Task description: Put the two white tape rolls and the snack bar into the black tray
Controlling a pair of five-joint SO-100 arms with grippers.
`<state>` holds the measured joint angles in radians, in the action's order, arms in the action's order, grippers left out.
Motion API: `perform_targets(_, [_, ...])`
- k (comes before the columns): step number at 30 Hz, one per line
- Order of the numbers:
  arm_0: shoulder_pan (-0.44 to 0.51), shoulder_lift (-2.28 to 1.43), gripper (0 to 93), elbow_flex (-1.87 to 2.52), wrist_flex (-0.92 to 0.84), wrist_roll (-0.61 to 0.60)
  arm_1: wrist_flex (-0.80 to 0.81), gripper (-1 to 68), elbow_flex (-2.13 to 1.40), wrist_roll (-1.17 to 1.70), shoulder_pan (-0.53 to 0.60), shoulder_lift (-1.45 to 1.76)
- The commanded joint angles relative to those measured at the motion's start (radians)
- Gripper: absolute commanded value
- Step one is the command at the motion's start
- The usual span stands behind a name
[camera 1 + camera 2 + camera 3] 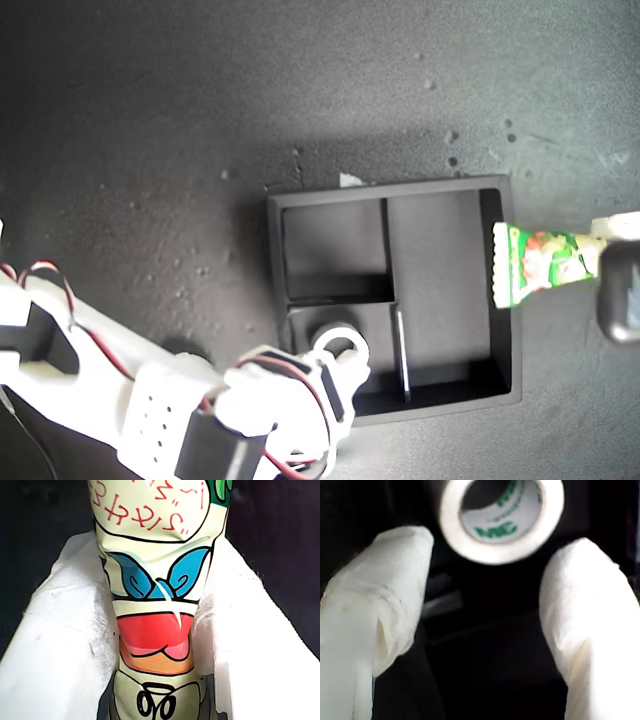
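Observation:
The black tray sits mid-scene with two small compartments and one long one. A white tape roll lies in the small compartment nearest the exterior view's bottom, partly covered by my second gripper, which hangs open above it with the roll beyond its fingertips. The other roll is out of view. The snack bar is held level at the exterior view's right, its crimped end over the tray's right wall. My first gripper is shut on it.
A dark, speckled tabletop surrounds the tray. The second arm's white body with red and black wires fills the exterior view's lower left. A thin divider stands inside the tray beside the roll's compartment.

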<state>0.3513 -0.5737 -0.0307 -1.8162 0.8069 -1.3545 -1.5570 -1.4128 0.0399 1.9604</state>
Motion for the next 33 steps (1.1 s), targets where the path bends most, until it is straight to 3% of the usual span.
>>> perform_targets(1, [-0.029,-0.11,16.7,0.066,-0.017,0.032,-0.002,-0.6,0.075,0.212,0.002,0.012])
perform_targets(6, [-0.067,-0.324,16.7,0.321,-0.017,0.12,0.009,-0.6,0.14,0.428,0.046,-0.023])
perform_targets(10, [-0.046,-0.541,16.7,0.558,-0.017,0.272,-0.044,-0.6,0.298,0.615,0.084,-0.201])
perform_targets(14, [0.035,-0.755,16.8,0.847,-0.015,0.454,-0.087,-0.6,0.46,0.73,0.089,-0.43])
perform_targets(19, [0.204,-0.798,16.9,0.943,-0.009,0.626,-0.089,-0.6,0.598,0.828,0.092,-0.652])
perform_targets(26, [0.333,-0.626,17.1,0.871,0.043,0.724,-0.087,-0.6,0.678,0.887,0.086,-0.877])
perform_targets(33, [0.393,-0.449,17.3,0.729,0.04,0.782,-0.075,-0.6,0.713,0.893,0.095,-0.94])
